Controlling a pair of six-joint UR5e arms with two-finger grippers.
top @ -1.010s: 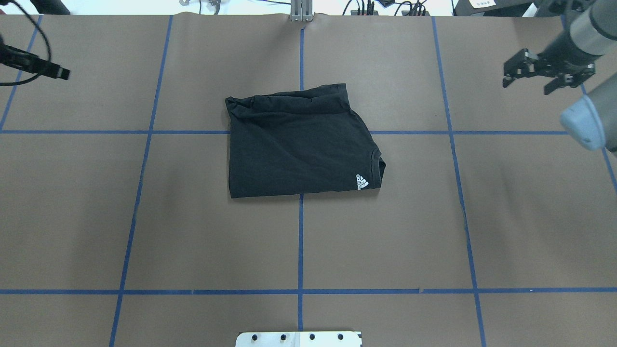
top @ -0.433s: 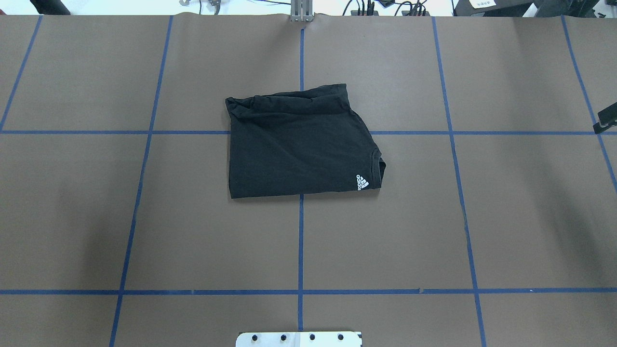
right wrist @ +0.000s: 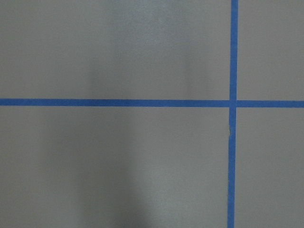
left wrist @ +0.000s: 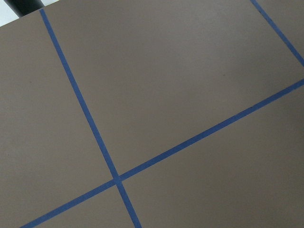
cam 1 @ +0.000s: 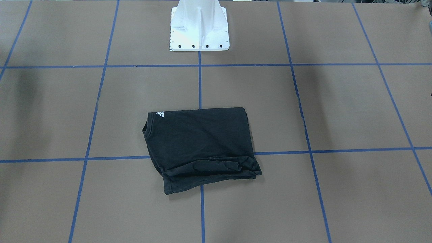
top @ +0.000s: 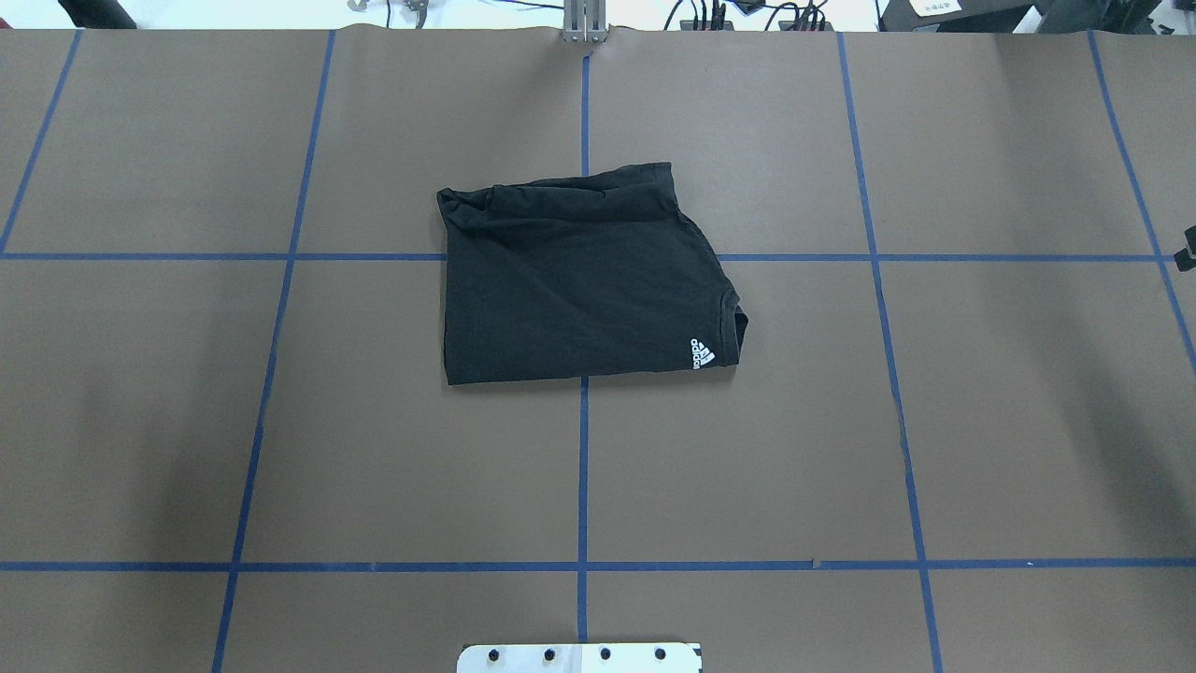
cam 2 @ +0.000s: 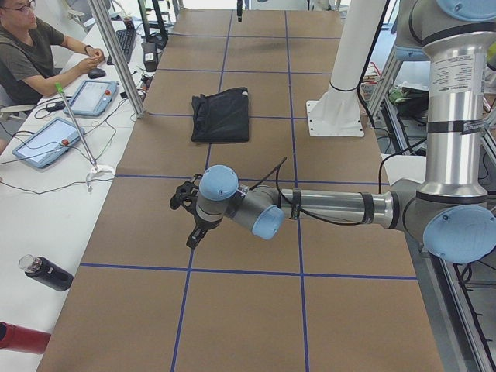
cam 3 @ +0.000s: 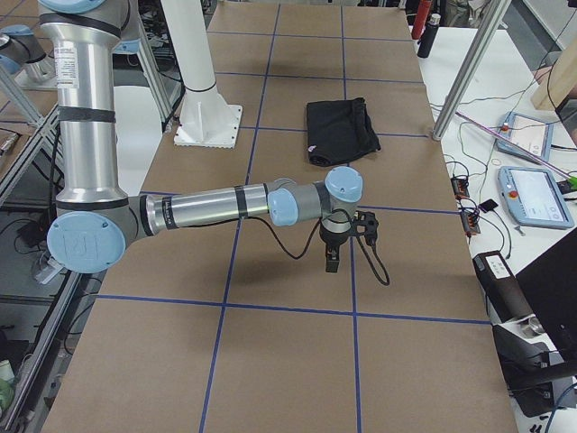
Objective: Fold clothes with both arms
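The black T-shirt (top: 579, 280) lies folded into a rough rectangle at the middle of the table, with its small white logo (top: 702, 353) at the near right corner. It also shows in the front view (cam 1: 199, 145) and both side views (cam 2: 222, 115) (cam 3: 338, 126). Neither gripper touches it. My left gripper (cam 2: 184, 221) hangs over bare table far to the left, seen only in the exterior left view. It is open. My right gripper (cam 3: 334, 257) hangs over the far right. Only a black sliver of it (top: 1188, 250) shows overhead, but it is open too.
The brown table (top: 280, 421) carries a blue tape grid. The white pedestal base (cam 1: 199, 23) stands at the robot's side. An operator (cam 2: 31, 54) sits beyond the far edge, with tablets and cables. A dark bottle (cam 2: 46, 273) lies off the table's far edge, near the left end.
Both grippers have moved outward from the far corners of the overhead view. The left is gone from it and the right is a sliver at the right edge. The shirt has not moved.
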